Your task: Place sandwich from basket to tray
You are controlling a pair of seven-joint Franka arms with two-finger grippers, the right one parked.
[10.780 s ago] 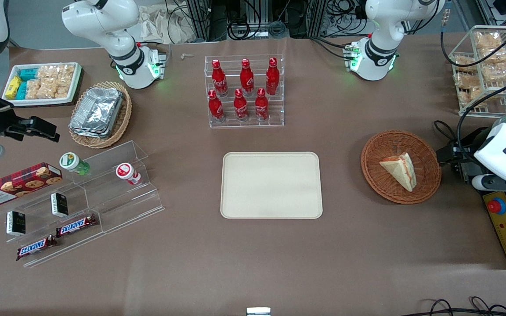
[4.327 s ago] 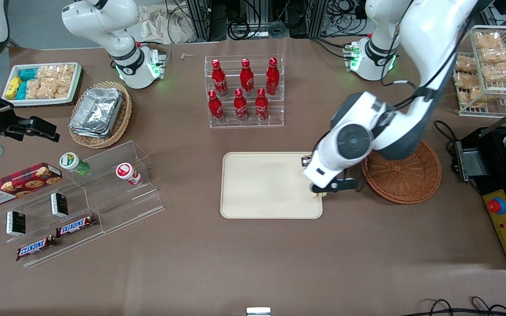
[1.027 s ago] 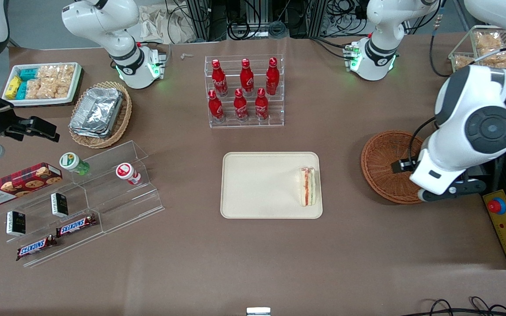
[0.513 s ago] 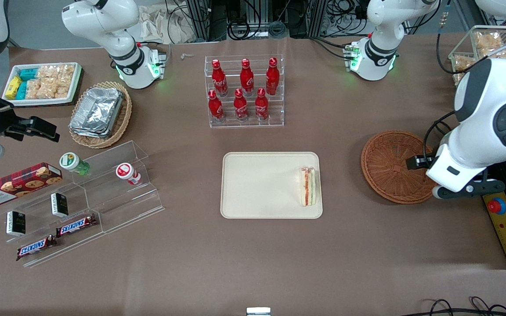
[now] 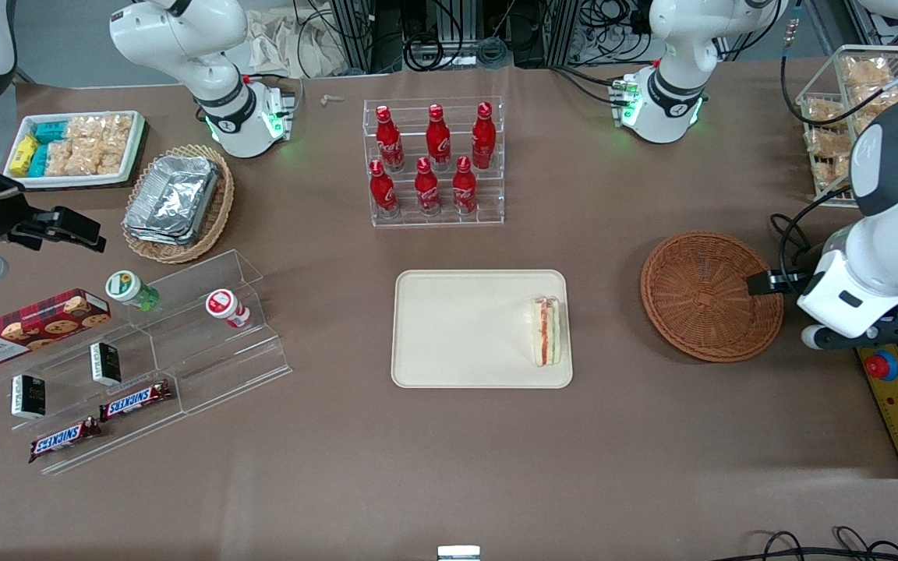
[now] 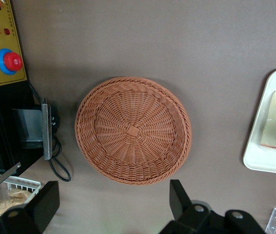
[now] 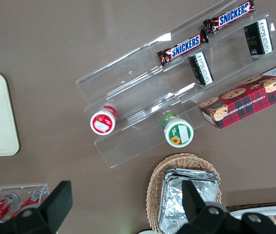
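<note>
The sandwich [image 5: 548,331] lies on the tray [image 5: 464,327] close against its rim nearest the empty basket [image 5: 710,296], while the claw [image 6: 113,207] hangs spread wide and empty above; any knock could tip it onto the bench [image 5: 449,467].

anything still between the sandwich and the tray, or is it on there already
Nothing stands between them: the sandwich already lies on the tray, at the edge nearest the basket, which holds nothing. The gripper is open above the table beside the basket.

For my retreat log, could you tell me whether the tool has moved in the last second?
Yes. The open tool has drawn away from the basket, off toward the working arm's end of the table.
</note>
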